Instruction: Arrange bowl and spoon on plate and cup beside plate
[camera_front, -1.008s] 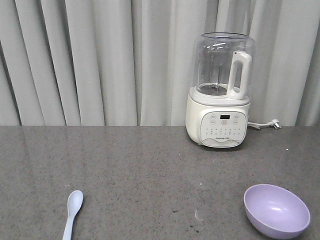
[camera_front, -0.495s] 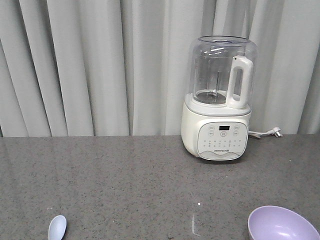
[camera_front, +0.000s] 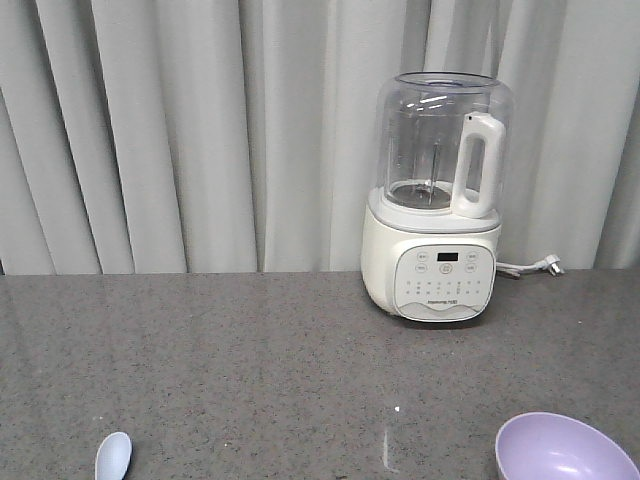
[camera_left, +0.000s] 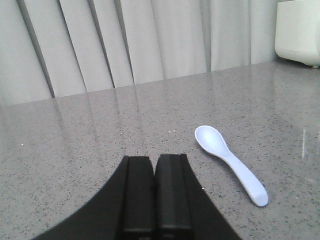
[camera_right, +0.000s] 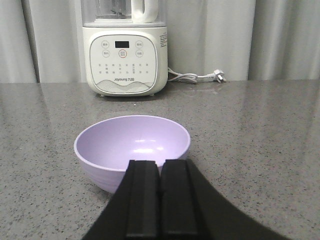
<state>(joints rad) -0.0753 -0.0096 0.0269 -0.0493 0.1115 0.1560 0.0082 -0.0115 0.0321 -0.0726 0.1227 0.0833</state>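
A lavender bowl (camera_right: 132, 147) stands upright on the grey counter, straight in front of my right gripper (camera_right: 160, 162), which is shut and empty just short of its near rim. The front view cuts the bowl (camera_front: 565, 450) off at the bottom right. A pale blue-white spoon (camera_left: 229, 162) lies flat, scoop pointing away, a little ahead and to the right of my left gripper (camera_left: 154, 159), also shut with nothing in it. Only the spoon's scoop (camera_front: 113, 455) shows at the front view's lower left. The plate and the cup are out of view.
A cream blender (camera_front: 437, 200) with a clear jug stands at the back of the counter by the grey curtain, behind the bowl. Its cord and plug (camera_right: 212, 76) trail to the right. A faint white streak (camera_front: 386, 450) marks the counter between spoon and bowl.
The front view tilted upward earlier: the counter, spoon and bowl slid down to the frame's bottom edge. In the last half second almost nothing shifted.
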